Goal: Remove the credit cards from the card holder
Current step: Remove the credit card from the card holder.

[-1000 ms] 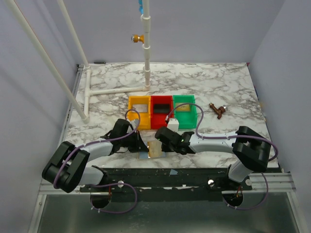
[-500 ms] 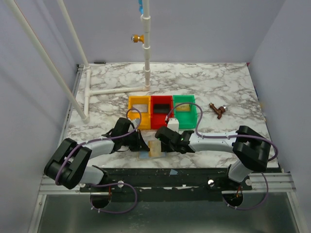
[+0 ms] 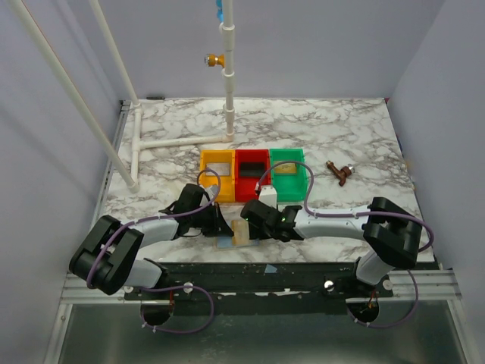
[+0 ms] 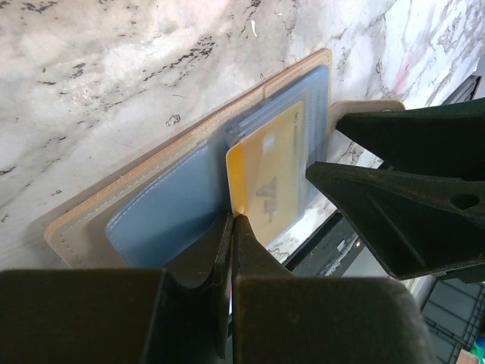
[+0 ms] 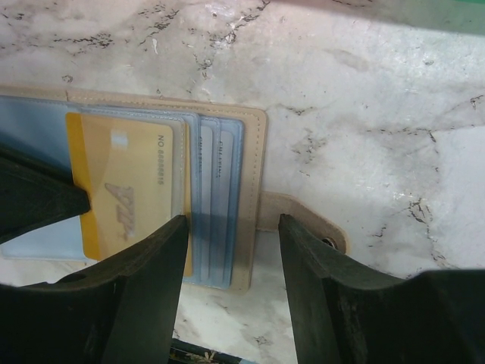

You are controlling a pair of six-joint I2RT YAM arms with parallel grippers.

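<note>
Marble table [image 3: 341,136] carries three trays [image 3: 253,153], yellow, red, green, in row at middle. Card holder [image 4: 151,205] lies open and flat close to near edge of table, nearer than trays. Right gripper [image 5: 233,220]: jaws apart, straddling right edge of holder. Left gripper [image 4: 233,218]: closed, tips pinching left edge of yellow card [image 4: 273,182]. Card sticks partly out of clear pocket of holder.

Top view softly lit from above, table [image 3: 341,129] bright and sharp, faint shadows beneath the arms [image 3: 333,220], wrist views dimmer, white glare on the marble, right gripper [image 5: 231,221] dark and blurred up close, card holder [image 5: 254,152] in focus.
</note>
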